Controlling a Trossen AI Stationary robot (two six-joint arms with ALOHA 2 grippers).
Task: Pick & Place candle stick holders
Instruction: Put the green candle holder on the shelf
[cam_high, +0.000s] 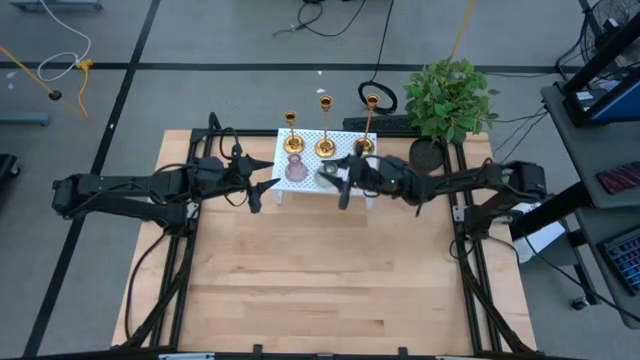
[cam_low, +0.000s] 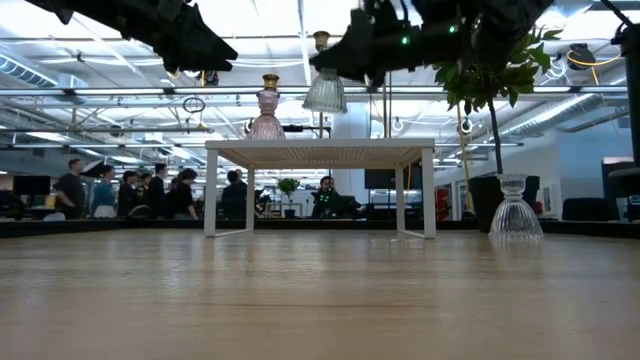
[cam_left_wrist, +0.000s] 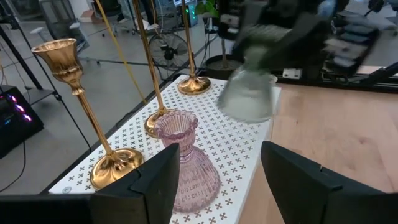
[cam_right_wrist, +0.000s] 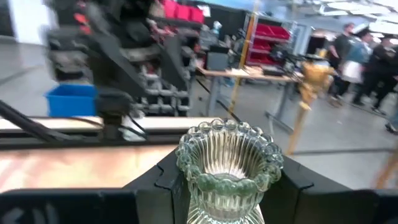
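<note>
Right pincer (cam_right_wrist: 227, 186): clenched on a clear ribbed glass holder (cam_right_wrist: 229, 167), carried in the air. The right wrist view showed the beaded rim sitting between the two dark fingers (cam_right_wrist: 163, 180); the high view showed only a pale blob at the tip.
Left pincer (cam_left_wrist: 214, 180): released, fingers spread, nothing between them. It hung just short of the white stand's near edge, with the pink glass holder (cam_left_wrist: 183, 163) right ahead of it.
Gold candle stick holders (cam_high: 325, 125): three, upright in a row along the far side of the white stand (cam_high: 310, 165), beyond both pincers. The left wrist view showed only one complete, cup included; the other two showed just stems and bases there.
Pink glass holder: upright on the stand, nearer the left pincer than the gold row. The high view showed it at the stand's left front, the low view showed it on top of the stand.
Clear holder height: the low view showed it well above the stand top, not touching. The high view could not tell this.
Second clear holder (cam_low: 516, 208): stood on the desk (cam_high: 320, 290) to the right of the stand, seen plainly only in the low view.
Plant (cam_high: 450, 100): potted, at the desk's far right corner, behind the right pincer.
Background: people (cam_low: 130, 190) stood beyond the desk, in the low and right wrist views.
</note>
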